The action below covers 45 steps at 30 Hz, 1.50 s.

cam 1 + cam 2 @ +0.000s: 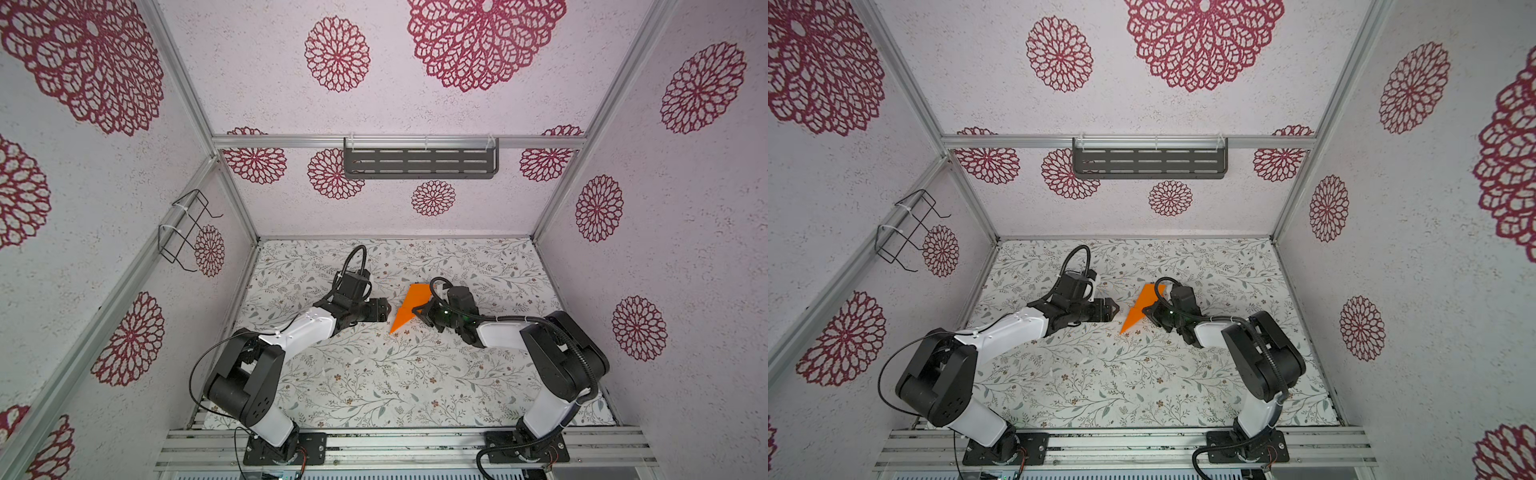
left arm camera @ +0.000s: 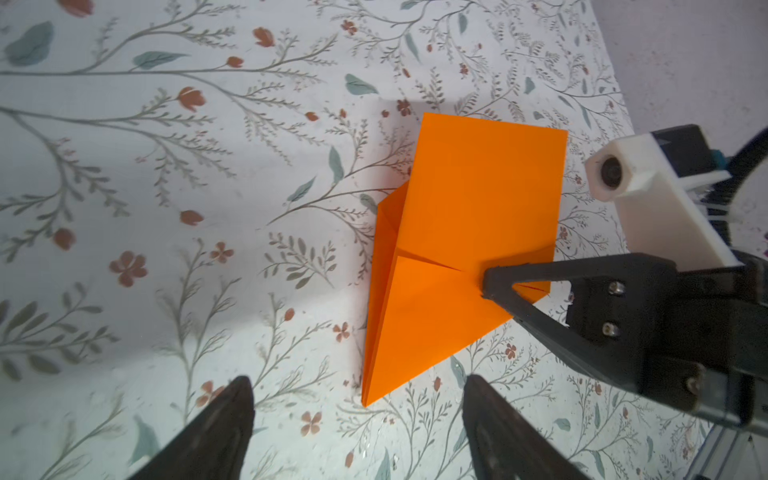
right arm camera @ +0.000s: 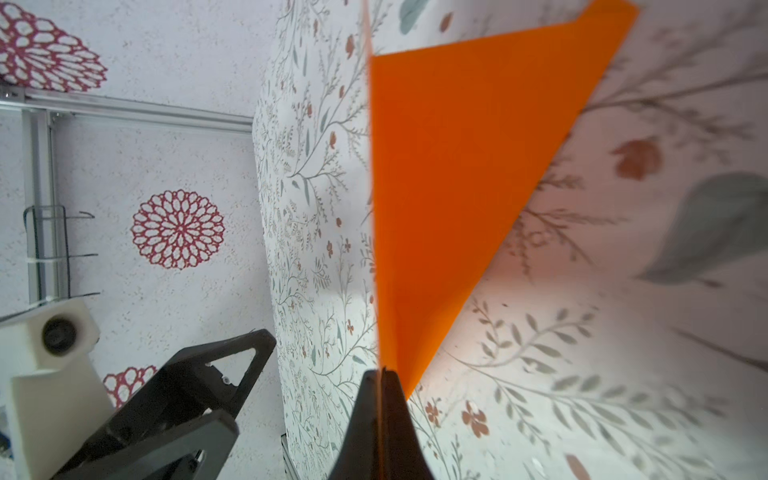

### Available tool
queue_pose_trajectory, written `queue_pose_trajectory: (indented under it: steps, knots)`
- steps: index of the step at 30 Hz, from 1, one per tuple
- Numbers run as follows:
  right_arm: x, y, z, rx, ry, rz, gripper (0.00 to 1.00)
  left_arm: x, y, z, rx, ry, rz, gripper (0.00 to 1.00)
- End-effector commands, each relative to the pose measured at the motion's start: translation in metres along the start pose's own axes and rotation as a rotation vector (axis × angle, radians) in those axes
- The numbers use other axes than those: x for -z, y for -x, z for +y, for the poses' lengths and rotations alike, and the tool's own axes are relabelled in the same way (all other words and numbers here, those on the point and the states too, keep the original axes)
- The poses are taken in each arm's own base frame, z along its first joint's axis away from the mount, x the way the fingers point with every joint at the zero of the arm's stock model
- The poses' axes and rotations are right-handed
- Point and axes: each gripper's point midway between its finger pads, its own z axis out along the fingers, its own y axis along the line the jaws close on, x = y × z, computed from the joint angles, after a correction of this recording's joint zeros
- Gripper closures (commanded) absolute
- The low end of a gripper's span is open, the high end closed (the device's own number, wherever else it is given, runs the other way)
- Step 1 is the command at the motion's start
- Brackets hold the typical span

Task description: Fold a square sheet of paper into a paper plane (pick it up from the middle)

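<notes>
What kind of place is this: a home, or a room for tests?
Probably a robot test booth, not a home: two black-and-white robot arms bolted to a silver aluminium rail, flower-printed wall panels in a bare metal frame, and a floral-patterned tabletop.

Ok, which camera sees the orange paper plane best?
The left wrist view: nearly the whole paper plane shows there, folds and sharp point clear. Both top views show it small, partly behind the right gripper. The right wrist view shows one close wing.

One paper plane (image 1: 407,309), two robot arms (image 1: 307,326) (image 1: 498,336), one slotted shelf (image 1: 419,164), one wire rack (image 1: 187,228)
</notes>
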Motion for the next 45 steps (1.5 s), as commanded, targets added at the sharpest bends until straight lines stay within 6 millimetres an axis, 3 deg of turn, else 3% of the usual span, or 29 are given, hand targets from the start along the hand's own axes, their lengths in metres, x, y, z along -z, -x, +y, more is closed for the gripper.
queue_pose_trajectory:
  steps: [1, 11, 20, 29, 36, 45]
  knots:
    - [0.014, 0.009, 0.007, -0.081, 0.010, -0.047, 1.00, -0.005, 0.019, -0.036, -0.211, -0.068, -0.139, 0.17]
    - [0.025, 0.015, 0.006, -0.240, -0.006, -0.056, 0.99, -0.039, -0.009, -0.069, -0.588, -0.109, -0.153, 0.20]
    - [0.022, 0.011, 0.003, -0.329, -0.038, -0.015, 0.99, -0.065, -0.030, -0.073, -0.817, -0.101, -0.181, 0.30]
    - [0.019, 0.008, 0.003, -0.363, -0.063, 0.018, 0.99, -0.082, -0.032, -0.078, -0.919, -0.114, -0.212, 0.44]
    - [0.015, 0.005, -0.003, -0.385, -0.092, 0.048, 1.00, -0.086, -0.037, -0.079, -0.938, -0.130, -0.201, 0.62]
    - [0.012, 0.001, -0.009, -0.396, -0.119, 0.065, 0.98, -0.088, -0.042, -0.078, -0.941, -0.135, -0.185, 0.74]
